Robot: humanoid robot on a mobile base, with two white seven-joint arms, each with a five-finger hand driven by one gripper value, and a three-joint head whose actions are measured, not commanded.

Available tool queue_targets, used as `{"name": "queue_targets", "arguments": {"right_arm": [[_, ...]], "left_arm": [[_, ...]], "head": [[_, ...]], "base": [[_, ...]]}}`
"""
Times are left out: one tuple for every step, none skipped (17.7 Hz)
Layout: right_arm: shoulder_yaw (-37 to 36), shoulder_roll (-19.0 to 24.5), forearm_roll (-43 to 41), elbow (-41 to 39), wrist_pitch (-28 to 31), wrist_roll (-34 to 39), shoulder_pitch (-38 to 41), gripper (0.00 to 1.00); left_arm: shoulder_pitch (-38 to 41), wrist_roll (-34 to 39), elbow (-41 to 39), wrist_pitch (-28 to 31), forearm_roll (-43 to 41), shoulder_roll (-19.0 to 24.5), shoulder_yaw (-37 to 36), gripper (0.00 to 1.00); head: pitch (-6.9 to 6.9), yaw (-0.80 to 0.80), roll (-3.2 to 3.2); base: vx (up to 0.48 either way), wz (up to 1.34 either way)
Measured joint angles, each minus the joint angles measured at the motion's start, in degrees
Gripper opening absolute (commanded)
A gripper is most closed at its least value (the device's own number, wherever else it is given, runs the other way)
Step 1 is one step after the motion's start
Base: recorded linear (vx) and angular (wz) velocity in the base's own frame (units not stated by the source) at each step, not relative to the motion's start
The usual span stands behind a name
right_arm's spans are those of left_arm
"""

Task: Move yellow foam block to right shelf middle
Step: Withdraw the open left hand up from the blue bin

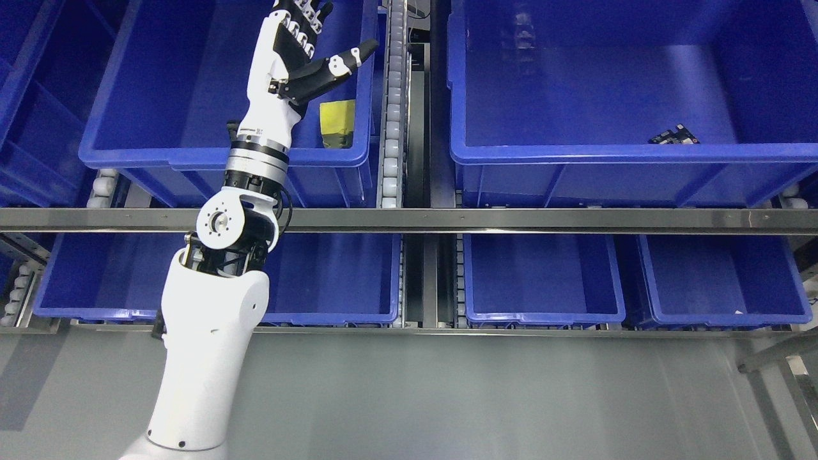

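Hovering left hand [300, 51], fingers spread, empty | yellow foam block [337, 122] beside it in left bin [192, 156] | roller rail [393, 102] alongside

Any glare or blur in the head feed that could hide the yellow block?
Head view: sharp overall, the yellow foam block clear in the upper left blue plastic bin; soft glare on the upper right blue plastic bin floor; the open left robot hand is cut off at the top edge.
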Motion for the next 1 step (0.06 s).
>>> {"name": "queue_targets", "arguments": {"right_arm": [[0.0,0.0,0.0,0.0,0.0,0.0,0.0,1.0]], "left_arm": [[0.5,0.0,-0.2,-0.1,0.0,0.2,0.4,1.0]], "head": [[0.0,0.0,0.0]], "base": [[-0.009,-0.05]]}}
